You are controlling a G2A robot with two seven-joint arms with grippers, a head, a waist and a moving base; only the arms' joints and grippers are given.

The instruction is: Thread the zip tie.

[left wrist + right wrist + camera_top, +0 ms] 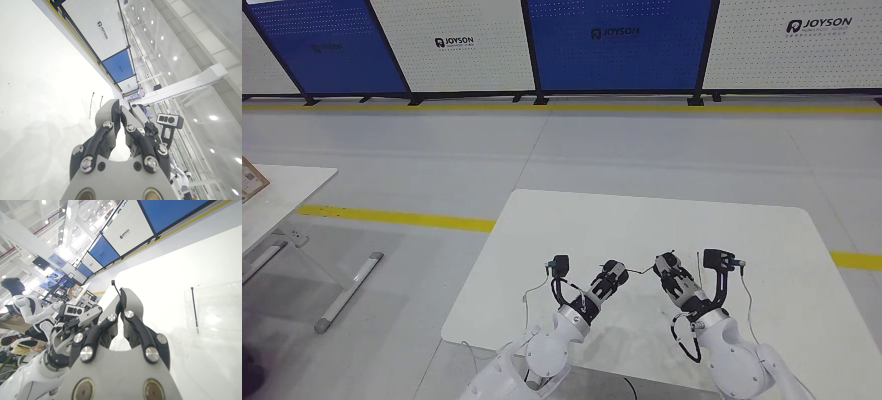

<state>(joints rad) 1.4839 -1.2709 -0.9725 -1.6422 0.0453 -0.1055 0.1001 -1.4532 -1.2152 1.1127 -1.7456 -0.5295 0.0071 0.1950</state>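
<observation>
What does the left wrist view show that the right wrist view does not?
Only left wrist view: two loose zip ties lying side by side. Only right wrist view: the held zip tie, its head poking past the shut right gripper, and a clear sheet under one loose tie. Both: the white table, the right gripper and the left gripper.

A short dark word with a small logo is printed on the white wall panel point(454, 42) behind the table, and a mark of the same kind is seen on the white panel at the far right point(819, 24). A faint mark of that kind is printed on the blue panel point(615, 32) between them. Small print is also seen on labels stuck to the cardboard boxes point(75, 289) in the room, but it is too small to be read.
</observation>
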